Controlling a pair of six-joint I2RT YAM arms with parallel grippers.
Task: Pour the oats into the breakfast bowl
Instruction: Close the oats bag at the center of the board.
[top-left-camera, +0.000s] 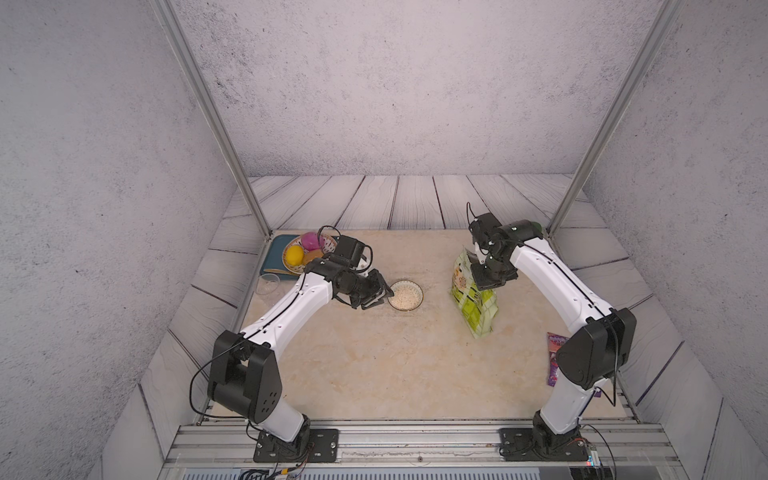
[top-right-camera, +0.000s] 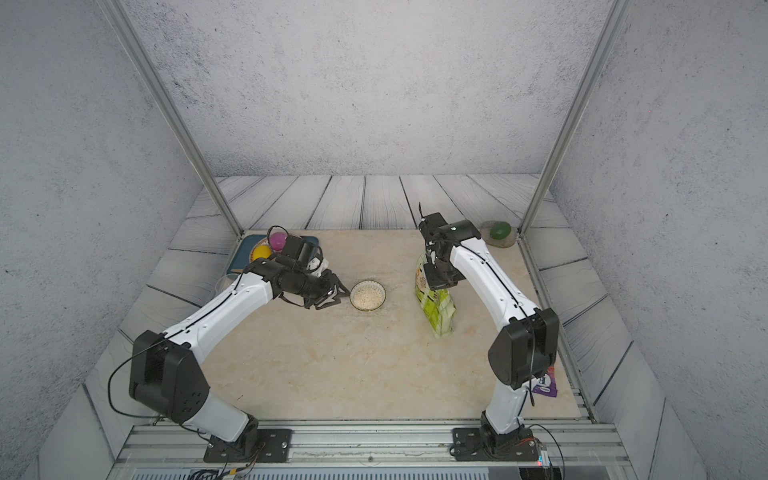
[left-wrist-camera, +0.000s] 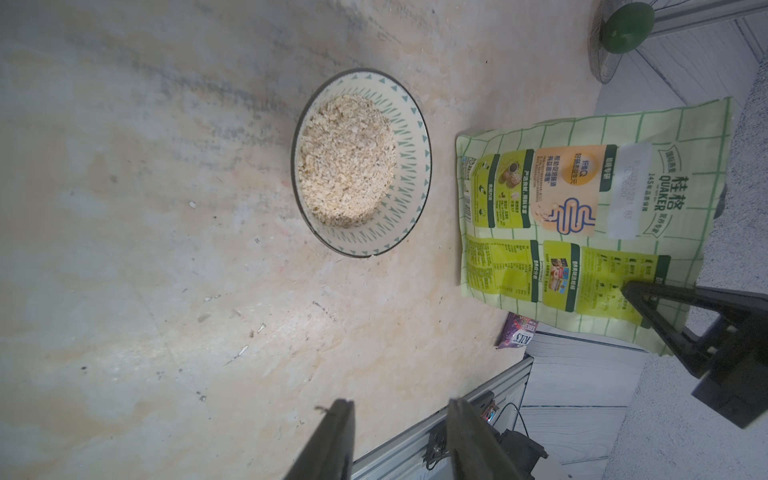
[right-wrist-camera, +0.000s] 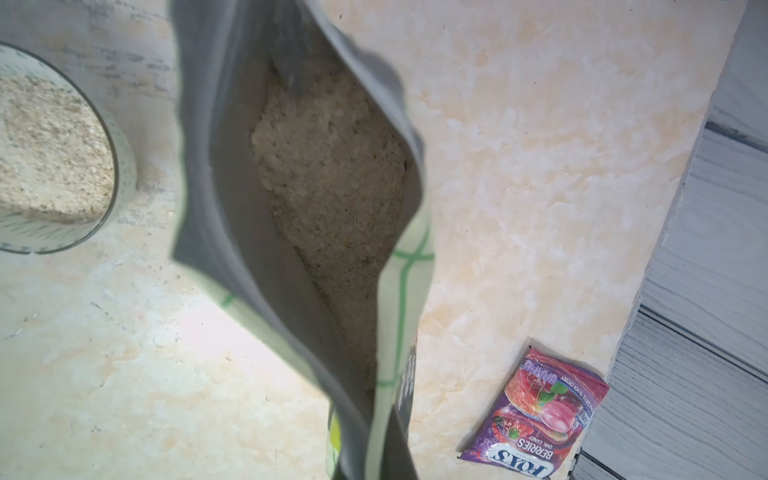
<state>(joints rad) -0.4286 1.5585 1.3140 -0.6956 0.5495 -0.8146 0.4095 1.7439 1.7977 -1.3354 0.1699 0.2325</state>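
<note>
Progress: we judge pouring done, oats (left-wrist-camera: 345, 162) heaped in bowl (left-wrist-camera: 419, 166) | bag (top-left-camera: 473, 299) upright, right claw (top-left-camera: 486, 284) clamped on its rim | left claw (left-wrist-camera: 399, 402) apart, empty | remaining: release bag

A blue tray (top-left-camera: 272, 255) in the tabletop's (top-left-camera: 374, 374) far left corner carries a patterned fruit dish (top-left-camera: 329, 244) with a magenta fruit (top-left-camera: 311, 241) and a lemon (top-left-camera: 294, 254). A clear glass cup (top-left-camera: 266, 284) stands near the tray. A purple FOX'S candy bag (right-wrist-camera: 536, 415) lies flat by the right edge. A green fruit (top-right-camera: 500, 231) sits in the far right corner.
</note>
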